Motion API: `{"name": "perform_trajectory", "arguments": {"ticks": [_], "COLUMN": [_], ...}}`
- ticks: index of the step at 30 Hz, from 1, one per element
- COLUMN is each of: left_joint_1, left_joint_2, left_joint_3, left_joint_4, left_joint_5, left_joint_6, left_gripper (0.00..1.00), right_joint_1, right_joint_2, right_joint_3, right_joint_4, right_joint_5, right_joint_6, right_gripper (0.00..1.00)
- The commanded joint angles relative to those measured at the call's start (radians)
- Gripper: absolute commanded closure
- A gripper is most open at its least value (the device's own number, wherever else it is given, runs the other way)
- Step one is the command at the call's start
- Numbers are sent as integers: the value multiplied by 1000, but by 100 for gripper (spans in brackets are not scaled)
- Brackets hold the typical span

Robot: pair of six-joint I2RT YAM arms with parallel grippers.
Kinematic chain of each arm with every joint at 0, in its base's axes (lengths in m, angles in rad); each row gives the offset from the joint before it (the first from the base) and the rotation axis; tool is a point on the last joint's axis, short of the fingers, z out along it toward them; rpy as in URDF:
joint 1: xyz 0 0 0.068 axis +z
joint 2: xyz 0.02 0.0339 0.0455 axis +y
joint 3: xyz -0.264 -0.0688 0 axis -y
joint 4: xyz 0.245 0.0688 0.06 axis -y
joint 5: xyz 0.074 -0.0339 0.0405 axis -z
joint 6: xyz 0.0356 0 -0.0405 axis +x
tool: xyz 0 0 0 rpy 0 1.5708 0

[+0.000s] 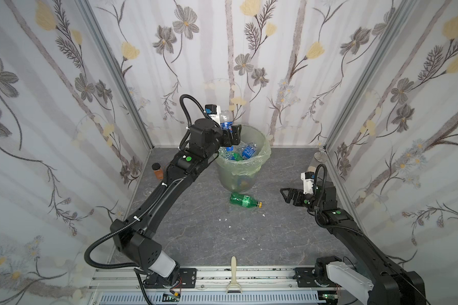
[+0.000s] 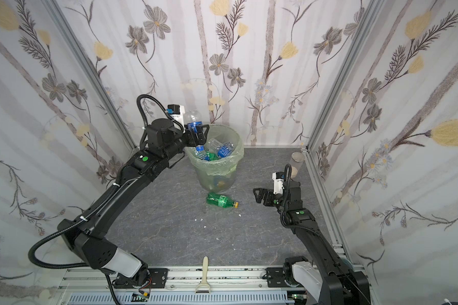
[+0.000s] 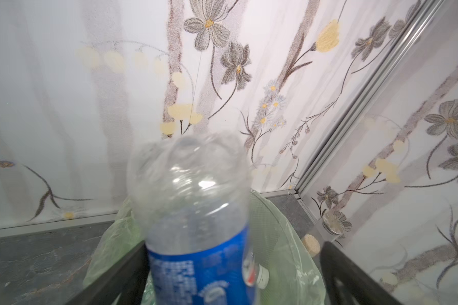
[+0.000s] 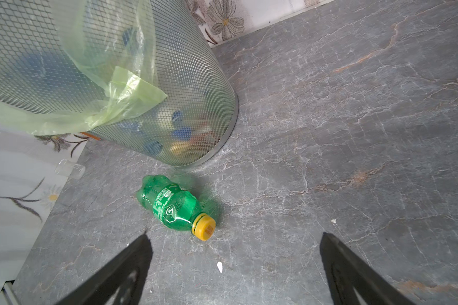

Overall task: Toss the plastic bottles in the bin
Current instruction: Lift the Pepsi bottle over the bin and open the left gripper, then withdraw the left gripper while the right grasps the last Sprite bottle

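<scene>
The bin [image 1: 239,179], a mesh wastebasket with a pale green bag over its rim, stands at the back middle in both top views and holds several plastic bottles [image 1: 249,151]. My left gripper [image 1: 232,134] hangs over the bin's far left rim. In the left wrist view this gripper [image 3: 234,244] is open, and a clear blue-labelled bottle [image 3: 193,198] stands blurred between the spread fingers, clear of one of them. A green bottle [image 1: 245,200] with a yellow cap lies on the floor in front of the bin. My right gripper [image 1: 284,196] hovers open to the right of that bottle [image 4: 172,204], with nothing in it.
An amber jar [image 1: 157,170] stands by the left wall, with a small clear glass [image 4: 70,169] lying nearby. A tall clear cylinder [image 2: 296,163] stands in the back right corner. A cream-handled tool [image 1: 233,274] lies on the front rail. White crumbs dot the grey floor.
</scene>
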Motion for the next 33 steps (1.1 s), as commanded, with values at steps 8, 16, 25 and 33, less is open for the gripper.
{"name": "perform_trajectory", "arguments": {"ticks": [8,16,25,33], "left_joint_1": [6,68,170,182], "left_joint_2": [-149,-501,-805,-841], "left_joint_3": [-213,-564,-869,-945], "left_joint_4": [-16,-16,-52,-62], "left_joint_5": [-55,-121,-91,-103], "left_joint_6": [29,20,3,-5], "left_gripper": [0,0,0,0], "right_joint_1": [124,235,266,341], "right_joint_2": [79,260,484,635], "right_joint_3": [65,102,138,216], "right_joint_4": [51,156,275,324], "right_joint_5": [-30,-10,-43,-34], "right_joint_6": [-70,-98,-73,-42], "right_gripper": [1,7,14,15]}}
